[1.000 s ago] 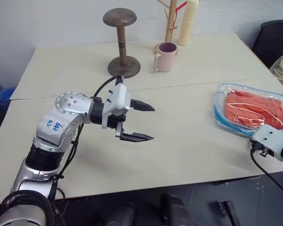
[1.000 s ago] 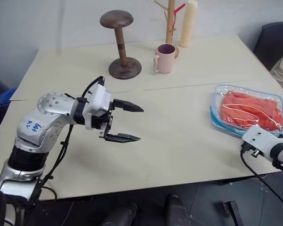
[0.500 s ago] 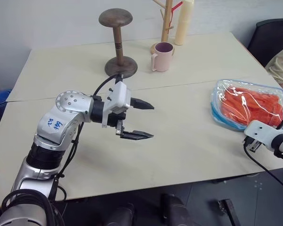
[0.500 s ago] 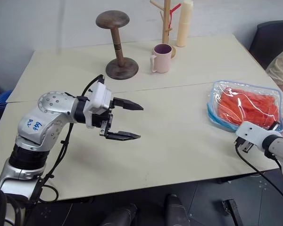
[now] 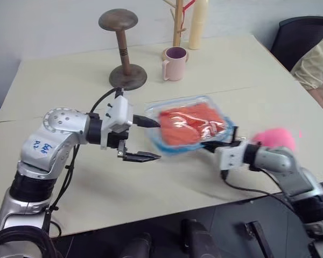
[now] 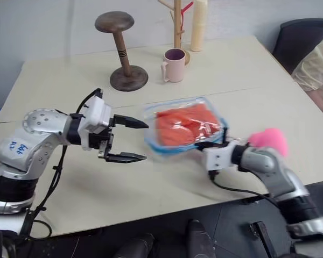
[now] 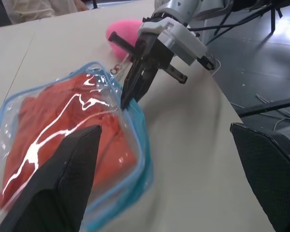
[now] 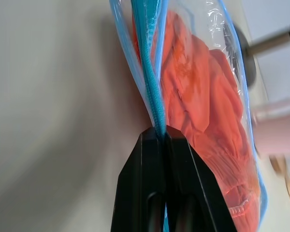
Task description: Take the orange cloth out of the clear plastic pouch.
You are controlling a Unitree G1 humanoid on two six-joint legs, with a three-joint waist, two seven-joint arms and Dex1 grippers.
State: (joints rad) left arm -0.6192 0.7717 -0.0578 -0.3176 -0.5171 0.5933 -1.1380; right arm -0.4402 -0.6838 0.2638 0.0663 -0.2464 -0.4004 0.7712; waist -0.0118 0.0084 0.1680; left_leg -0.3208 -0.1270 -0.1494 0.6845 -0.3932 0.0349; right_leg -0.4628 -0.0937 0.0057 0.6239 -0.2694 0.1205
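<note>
The clear plastic pouch [image 5: 215, 107] with blue edging is at the middle of the table, tilted, with its near side raised. The orange cloth [image 5: 189, 124] lies crumpled inside it. My right gripper [image 5: 211, 145] is shut on the pouch's blue zip edge [image 8: 153, 104], gripping it from the near right. My left gripper [image 5: 153, 140] is open just left of the pouch. Its upper finger points at the pouch's left edge, and nothing lies between its fingers. A pink heart charm [image 5: 274, 138] lies beside my right wrist.
A pink mug [image 5: 174, 56] and a dark wooden stand [image 5: 121, 48] stand at the back of the table, next to a wooden rack [image 5: 177, 21]. A person's sleeve [image 5: 317, 64] and a black chair [image 5: 299, 35] are at the right edge.
My right gripper has closed on the pouch's edge and swept left, carrying the pouch from the right edge of the table to the middle. The left gripper has not moved and stays open.
</note>
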